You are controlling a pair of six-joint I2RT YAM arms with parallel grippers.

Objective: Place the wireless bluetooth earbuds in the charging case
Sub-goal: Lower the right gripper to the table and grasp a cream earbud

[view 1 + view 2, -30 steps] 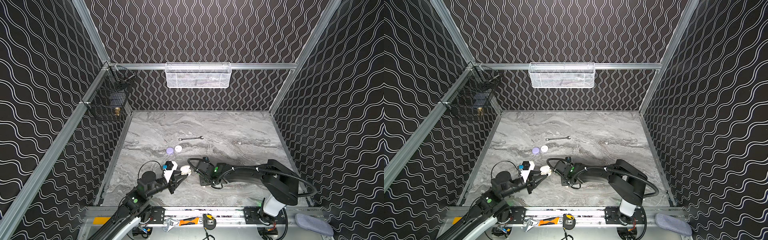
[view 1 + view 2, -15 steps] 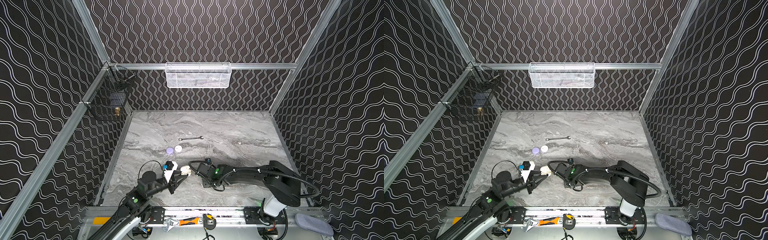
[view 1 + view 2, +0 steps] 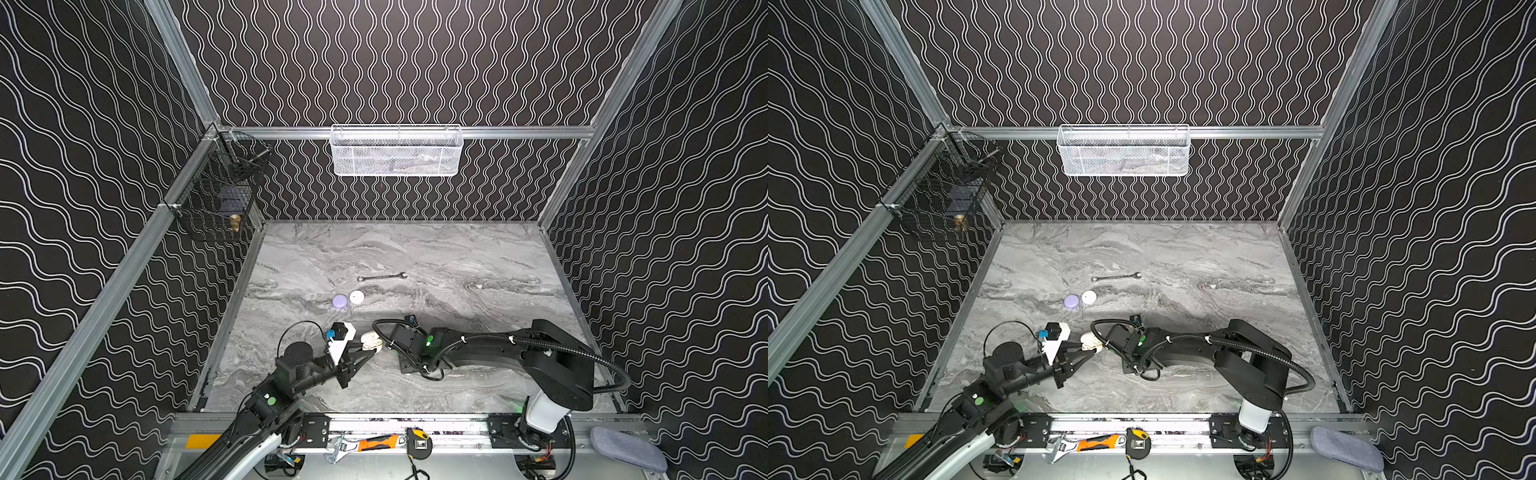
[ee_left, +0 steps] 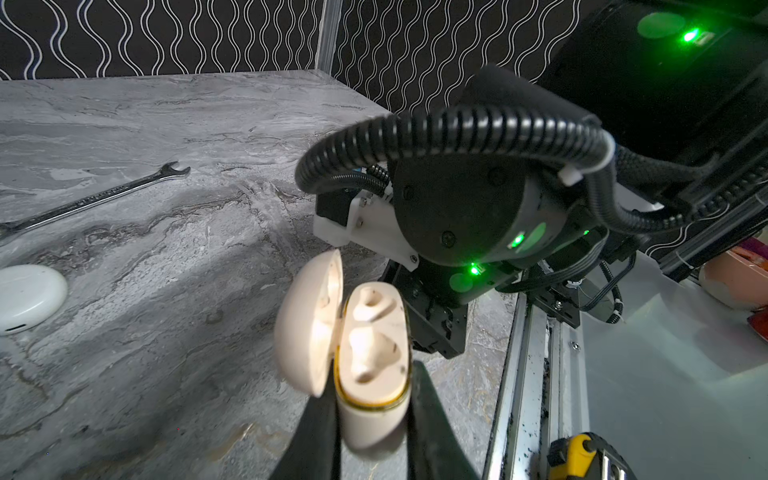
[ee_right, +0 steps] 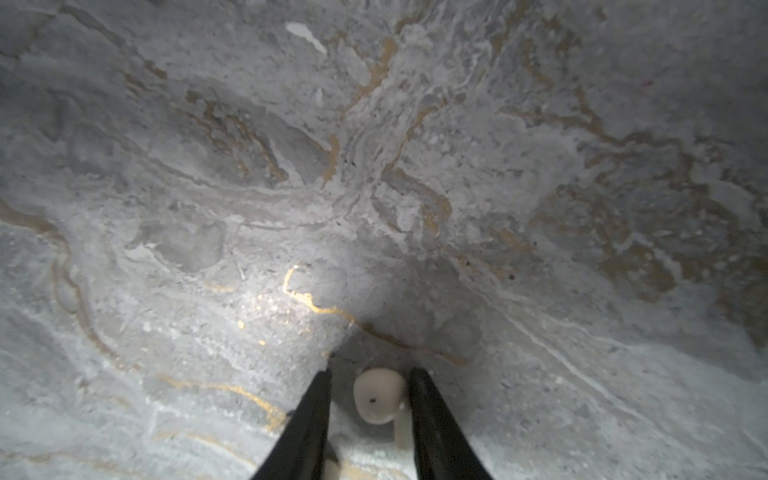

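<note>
My left gripper (image 4: 372, 386) is shut on the cream charging case (image 4: 372, 365), held well above the table with its lid open and its two wells showing. In both top views the case (image 3: 371, 340) (image 3: 1091, 340) sits at the left gripper's tip, close to the right wrist. My right gripper (image 5: 370, 374) points down at the table with its fingers on either side of a cream earbud (image 5: 380, 395) lying there. One finger touches the earbud. A narrow gap shows at the other.
A lavender round case (image 3: 339, 301) and a white round case (image 3: 356, 296) lie mid-table, with a slim wrench (image 3: 381, 277) behind them. A white basket (image 3: 395, 151) hangs on the back wall and a black wire basket (image 3: 216, 199) on the left. Hand tools (image 3: 374, 444) lie on the front rail.
The right wrist has shifted a little beside the case, low over the table. The left arm and the case have held still.
</note>
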